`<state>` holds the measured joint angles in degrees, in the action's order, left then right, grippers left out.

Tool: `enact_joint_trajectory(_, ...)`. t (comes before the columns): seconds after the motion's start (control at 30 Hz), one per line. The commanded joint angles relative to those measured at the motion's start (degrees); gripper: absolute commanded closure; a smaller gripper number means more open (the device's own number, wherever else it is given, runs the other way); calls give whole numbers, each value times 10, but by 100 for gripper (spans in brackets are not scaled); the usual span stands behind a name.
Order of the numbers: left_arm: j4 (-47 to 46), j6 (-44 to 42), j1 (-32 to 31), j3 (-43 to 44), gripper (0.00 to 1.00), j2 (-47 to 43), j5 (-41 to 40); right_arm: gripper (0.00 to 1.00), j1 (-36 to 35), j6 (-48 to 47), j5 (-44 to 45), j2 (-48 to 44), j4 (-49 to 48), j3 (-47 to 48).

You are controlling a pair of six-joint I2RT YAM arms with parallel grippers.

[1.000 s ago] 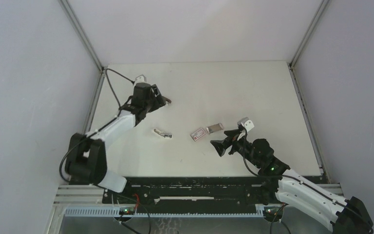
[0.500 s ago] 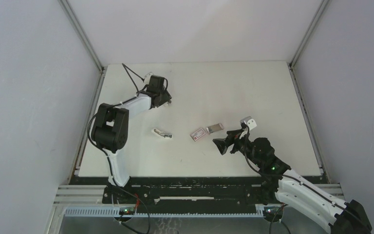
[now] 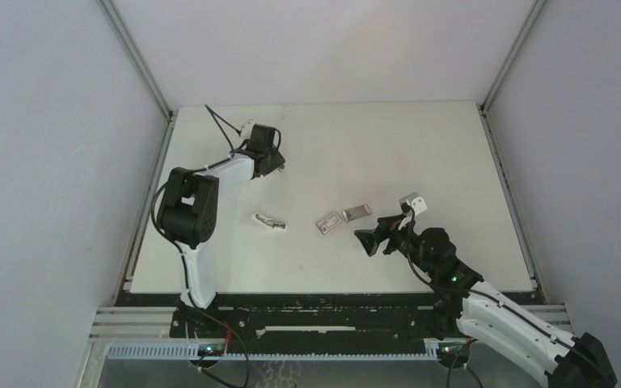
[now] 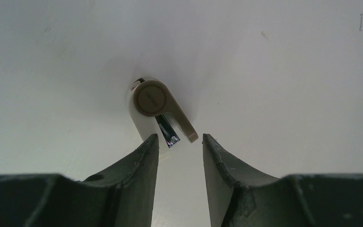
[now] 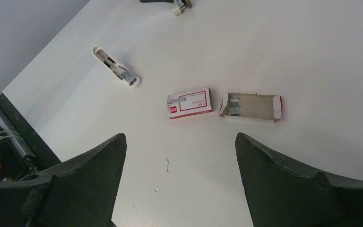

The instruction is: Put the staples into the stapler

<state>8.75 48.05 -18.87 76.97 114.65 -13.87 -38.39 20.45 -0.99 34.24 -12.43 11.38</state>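
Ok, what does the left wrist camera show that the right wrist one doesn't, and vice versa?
Only left wrist: a close look at the beige-topped stapler, metal showing inside, at the tips of the open left gripper. Only right wrist: the staples box, its tray pulled out beside it, a white part, and the open right gripper. Both: the white table, and the stapler with the left gripper, tiny at the right wrist view's top edge.

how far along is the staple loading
Done: the inner tray is out of the staples box, lying beside it. In hand: nothing gripped; the left pincer is open at the stapler, the right pincer open facing the box. Left: getting staples into the stapler.
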Motion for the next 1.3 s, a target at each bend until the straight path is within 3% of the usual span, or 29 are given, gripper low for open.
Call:
enact_joint_trajectory(0.0,-4,-1,2,-1,55,5,2,16,6,9,-5,-4,-16,12)
enact_joint_trajectory(0.2,-53,-17,0,-46,51,-50,11,16,7,9,-14,6,-20,13)
enact_joint_trajectory(0.47,-81,-17,-5,-108,47,-124,-43,17,8,10,-22,19,-26,15)
enact_joint_trajectory(0.6,-67,-15,-4,-100,46,-104,-37,17,8,10,-23,21,-26,14)
enact_joint_trajectory(0.83,-69,4,-3,-94,58,-66,-18,17,8,7,-18,18,-21,15)
enact_joint_trajectory(1.27,-68,-2,-1,-67,59,-27,9,17,8,6,-19,16,-20,16)
